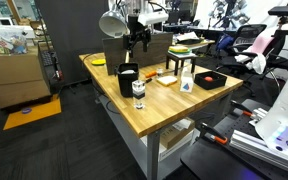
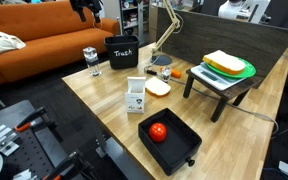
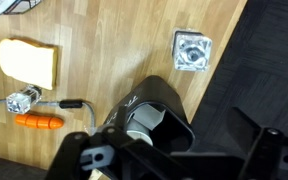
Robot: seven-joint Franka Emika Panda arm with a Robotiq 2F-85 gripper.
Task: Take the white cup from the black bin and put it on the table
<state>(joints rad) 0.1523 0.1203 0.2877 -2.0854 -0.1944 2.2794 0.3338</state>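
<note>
I have the gripper (image 1: 136,36) hanging in the air above the black bin (image 1: 128,78), clear of its rim and touching nothing. In the wrist view the jaws come in at the bottom of the picture as two dark shapes set wide apart. They are spread and hold nothing, and the bin's opening shows in the gap between them.

The white cup (image 3: 142,122) sits inside the black bin, down below the rim. I see it from the wrist camera and in one exterior view. In the other exterior view the bin's walls hide it.

The bin stands upright on the table (image 1: 174,108), close to one long edge. In an exterior view white lettering shows on the bin's side (image 2: 121,52). A clear glass jar (image 1: 139,92) stands just beside the bin along the same edge, apart from it. In the wrist view the jar (image 3: 191,50) lies right at the table's edge, with dark floor beyond.

Farther in from that edge, the wrist view shows a pale yellow slab (image 3: 29,62) and an orange carrot-shaped thing (image 3: 41,122) lying flat on the wood, well apart from the bin. Toward the opposite long edge, a white carton (image 1: 187,84) stands beside a flat black tray (image 1: 221,84) that holds an orange object (image 1: 209,78).
</note>
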